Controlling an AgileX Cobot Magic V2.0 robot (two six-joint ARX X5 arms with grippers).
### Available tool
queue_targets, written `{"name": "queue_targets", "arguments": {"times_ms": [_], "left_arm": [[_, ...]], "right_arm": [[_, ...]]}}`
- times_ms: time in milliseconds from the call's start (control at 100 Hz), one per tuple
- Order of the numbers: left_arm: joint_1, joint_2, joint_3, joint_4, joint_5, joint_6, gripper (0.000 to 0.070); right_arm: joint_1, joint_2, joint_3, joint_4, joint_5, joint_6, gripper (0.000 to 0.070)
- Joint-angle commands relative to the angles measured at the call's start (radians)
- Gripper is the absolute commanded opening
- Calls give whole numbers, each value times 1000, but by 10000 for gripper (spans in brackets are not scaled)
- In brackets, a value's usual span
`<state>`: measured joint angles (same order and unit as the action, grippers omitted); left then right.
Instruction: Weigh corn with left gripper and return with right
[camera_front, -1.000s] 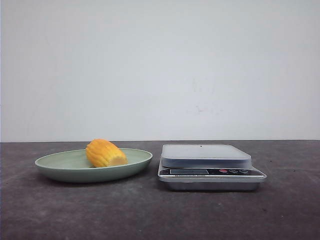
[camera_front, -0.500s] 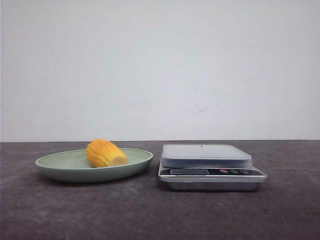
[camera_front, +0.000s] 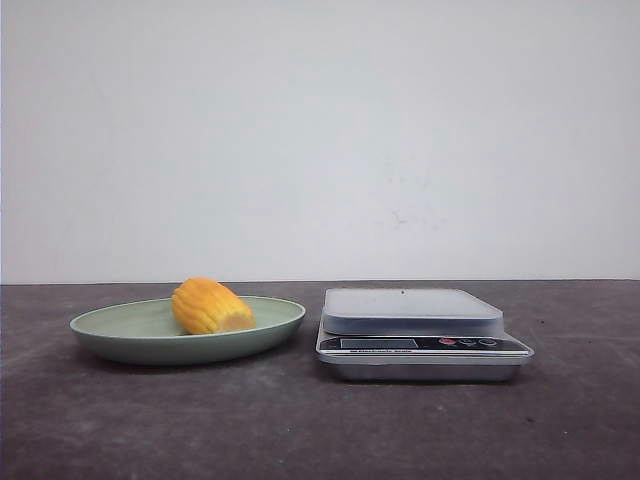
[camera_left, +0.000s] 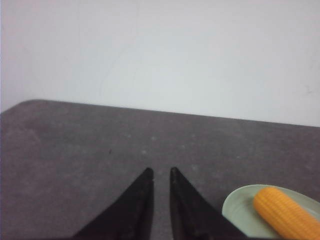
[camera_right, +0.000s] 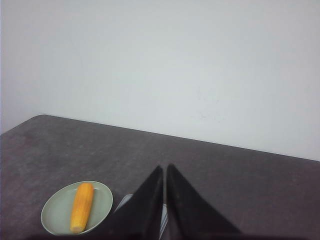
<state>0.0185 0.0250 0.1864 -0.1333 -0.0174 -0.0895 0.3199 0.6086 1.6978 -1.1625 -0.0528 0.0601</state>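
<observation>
At lower left of the front view, the corn (camera_front: 210, 306) lies on the green plate (camera_front: 110, 335). It is not grasped by the left end effector (camera_left: 160, 173), fingers nearly together; the right end effector (camera_right: 164, 168) is closed.

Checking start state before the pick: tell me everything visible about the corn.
The corn is a yellow-orange cob with ridged kernel rows; the front view sees it end-on, paler cut end forward, while the right wrist view shows it long. It lies on its side inside the pale green plate, left of the scale. Only the plate touches it; no gripper is near.
</observation>
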Motion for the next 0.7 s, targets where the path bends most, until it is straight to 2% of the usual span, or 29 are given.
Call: {"name": "queue_targets", "arguments": {"times_ms": [0,130,300,690], "left_arm": [[2,-14,-46,50,14,3,15],[2,-22,-127,108,22,2,15],[2,-22,-156,103,29,11,15],[1,-22,-172,-11,37,18,15]], "right_arm": [[3,9,18,10,0,12,4],[3,9,18,9,0,12,4],[3,9,18,9,0,12,4],[3,9,18,9,0,12,4]]}}
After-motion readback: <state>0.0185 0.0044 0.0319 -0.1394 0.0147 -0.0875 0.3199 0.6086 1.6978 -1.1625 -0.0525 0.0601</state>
